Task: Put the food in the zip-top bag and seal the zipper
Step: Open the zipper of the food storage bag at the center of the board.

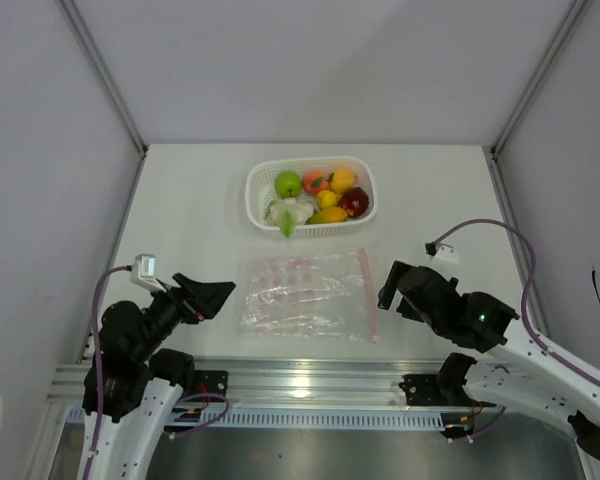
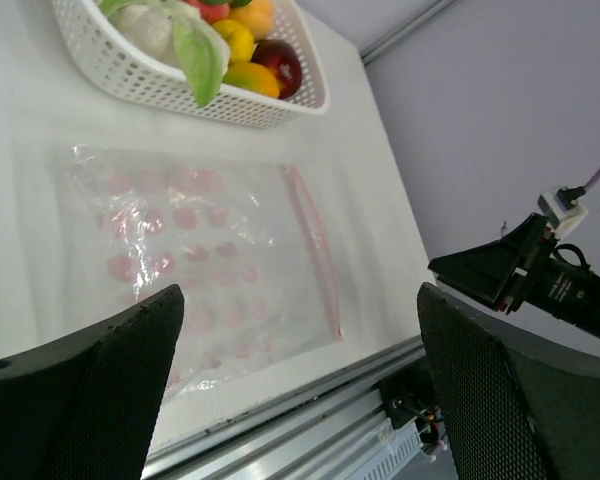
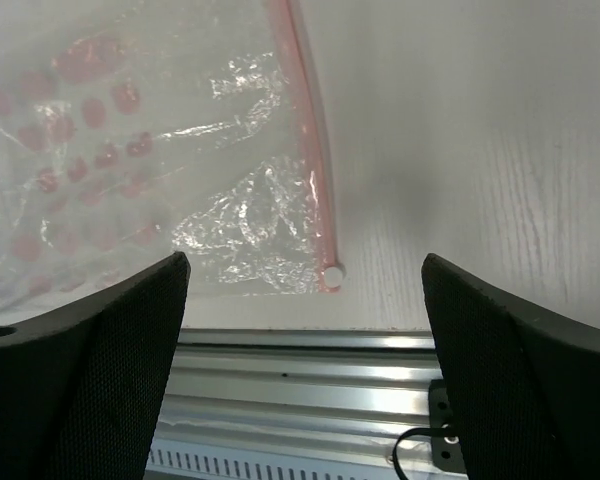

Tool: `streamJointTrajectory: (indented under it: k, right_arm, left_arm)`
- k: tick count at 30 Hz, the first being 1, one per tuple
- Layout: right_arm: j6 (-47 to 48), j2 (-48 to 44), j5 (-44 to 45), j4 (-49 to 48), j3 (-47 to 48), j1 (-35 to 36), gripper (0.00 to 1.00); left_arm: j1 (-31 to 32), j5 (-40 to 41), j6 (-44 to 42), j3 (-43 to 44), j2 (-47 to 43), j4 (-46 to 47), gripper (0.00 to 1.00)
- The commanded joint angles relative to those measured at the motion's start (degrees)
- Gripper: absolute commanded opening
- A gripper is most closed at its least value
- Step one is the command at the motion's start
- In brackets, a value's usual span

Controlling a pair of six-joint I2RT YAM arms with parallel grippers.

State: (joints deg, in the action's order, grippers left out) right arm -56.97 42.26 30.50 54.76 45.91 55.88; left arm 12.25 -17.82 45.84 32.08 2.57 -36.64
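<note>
The clear zip-top bag with pink print lies flat and empty on the table between my arms; it also shows in the left wrist view and the right wrist view. Its red zipper strip runs along the right edge. The food sits in a white perforated basket behind the bag: green apple, peach, dark red apple, citrus, mango, leafy vegetable. My left gripper is open and empty left of the bag. My right gripper is open and empty right of it.
A metal rail runs along the table's near edge, below the bag. Grey walls enclose the table on the left, right and back. Cables loop from both arms.
</note>
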Motion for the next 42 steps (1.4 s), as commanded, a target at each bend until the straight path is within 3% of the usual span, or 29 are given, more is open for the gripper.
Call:
streamJointTrajectory:
  k: [1,5,6,9,12,19,24,25,27,37,42]
  right_arm:
    - [6.0,1.8,-2.4,-1.5,0.2,-4.0,0.99]
    - [14.6,4.8,-16.5,-12.7,-2.2,-13.9,0.99]
    - [16.0,4.9,-24.5,-18.8,-4.2,-18.2,0.99]
    - [18.4,6.5,-37.6,-27.6,-6.8,-24.8,0.99]
    - [20.4,11.9,-44.5,-30.9,-6.6,-31.7,0.99]
    - [23.5,23.1,-48.3,-36.5,-4.2,-36.7,0.99]
    - [21.5,29.1,-51.6,-44.6,-8.3,-37.2,0.89]
    - [20.9,29.6,-52.3,-46.2,-9.3,-37.2,0.82]
    - [20.5,30.4,-53.8,-50.1,-11.9,-37.2,0.77]
    - [20.5,32.0,-54.8,-54.1,-16.9,-37.2,0.72]
    - [19.4,32.2,-56.9,-59.5,-19.0,-37.2,0.64]
  left_arm:
    - [0.2,1.7,-5.1,3.9,6.2,-7.6,1.00]
    - [0.1,-0.8,-5.7,5.6,12.8,-8.4,0.99]
    - [0.1,-2.3,-5.7,6.1,13.9,-8.3,0.99]
    - [0.1,-5.5,-5.5,6.5,17.0,-6.0,1.00]
    - [0.1,-8.2,-5.1,6.6,17.6,-3.8,0.99]
    - [0.1,-11.1,-3.8,5.5,17.1,-0.4,1.00]
    - [0.1,-15.1,-4.2,5.4,19.1,1.0,1.00]
    - [0.1,-15.5,-4.4,5.3,19.3,1.0,0.99]
    - [0.1,-15.7,-4.4,5.3,19.7,1.4,0.99]
    - [0.1,-16.7,-3.9,4.1,20.5,3.5,0.97]
    - [0.1,-17.7,-4.4,4.8,23.3,3.6,0.93]
